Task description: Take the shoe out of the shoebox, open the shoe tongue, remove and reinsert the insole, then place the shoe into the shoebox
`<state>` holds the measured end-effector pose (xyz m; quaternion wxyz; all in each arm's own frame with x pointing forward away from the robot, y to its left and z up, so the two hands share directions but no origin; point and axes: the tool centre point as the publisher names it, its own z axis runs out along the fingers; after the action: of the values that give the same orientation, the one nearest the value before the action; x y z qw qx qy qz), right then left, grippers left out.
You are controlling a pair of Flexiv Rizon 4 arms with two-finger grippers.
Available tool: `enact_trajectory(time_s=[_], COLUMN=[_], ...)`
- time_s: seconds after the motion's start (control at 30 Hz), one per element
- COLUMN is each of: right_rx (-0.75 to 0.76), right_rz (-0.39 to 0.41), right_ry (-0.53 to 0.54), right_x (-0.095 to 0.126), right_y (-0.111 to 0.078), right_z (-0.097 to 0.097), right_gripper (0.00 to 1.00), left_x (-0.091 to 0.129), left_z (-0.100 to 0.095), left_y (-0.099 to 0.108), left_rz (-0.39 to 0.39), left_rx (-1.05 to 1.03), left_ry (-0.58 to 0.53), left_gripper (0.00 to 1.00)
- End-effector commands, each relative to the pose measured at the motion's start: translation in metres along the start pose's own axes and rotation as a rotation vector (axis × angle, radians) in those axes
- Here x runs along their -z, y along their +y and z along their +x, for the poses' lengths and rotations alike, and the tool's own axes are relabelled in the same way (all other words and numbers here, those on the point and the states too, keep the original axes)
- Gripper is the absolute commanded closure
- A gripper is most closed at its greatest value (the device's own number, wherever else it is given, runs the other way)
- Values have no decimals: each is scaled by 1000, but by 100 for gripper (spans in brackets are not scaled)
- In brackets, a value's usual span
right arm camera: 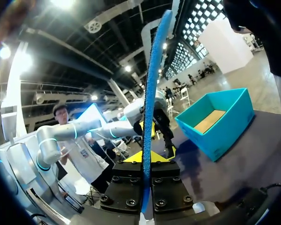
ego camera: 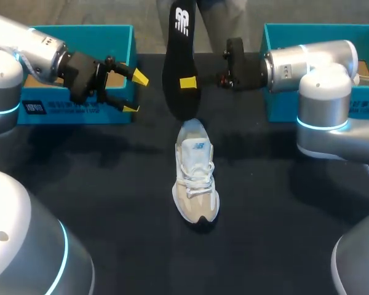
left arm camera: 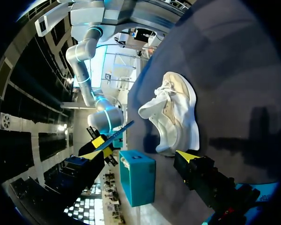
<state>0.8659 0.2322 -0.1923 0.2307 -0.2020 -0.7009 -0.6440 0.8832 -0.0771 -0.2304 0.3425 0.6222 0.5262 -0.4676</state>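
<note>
Dim and even over the black table (ego camera: 111,215), lit from above. Soft broad shadows beneath the left arm (ego camera: 31,43) and beside the shoe (ego camera: 195,178). Flared white around ceiling lamps (right arm camera: 63,3) in the right wrist view. Bowed hard at both wrist views' rims.

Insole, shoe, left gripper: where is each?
insole (ego camera: 177,61), head view, middle of its black face
shoe (ego camera: 195,175), head view, on the laces
left gripper (ego camera: 135,93), head view, midway between its yellow tips

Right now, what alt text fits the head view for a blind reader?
The right end effector holds a black insole upright at the heel of a white shoe on the dark table; the left end effector is open and empty.
</note>
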Motion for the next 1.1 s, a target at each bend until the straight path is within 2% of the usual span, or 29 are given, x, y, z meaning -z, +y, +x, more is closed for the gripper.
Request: enact_trajectory(time_s=[0.03,0.67,0.93,1.1], right_rx=[0,0,57,96], right_rz=[0,0,61,94], right_ry=[-3,-3,-42,-18], right_x=[-2,-2,5,8], right_y=[0,0,1,-3], right_z=[0,0,-19,-29], right_gripper=[100,100,100,100], left_x=[-1,0,-5,-12], left_z=[0,4,23,29], left_y=[1,5,24,29], left_rz=[0,17,39,26], left_rx=[-1,8,132,215], left_ry=[0,-1,-13,11], left_gripper=[0,0,0,0])
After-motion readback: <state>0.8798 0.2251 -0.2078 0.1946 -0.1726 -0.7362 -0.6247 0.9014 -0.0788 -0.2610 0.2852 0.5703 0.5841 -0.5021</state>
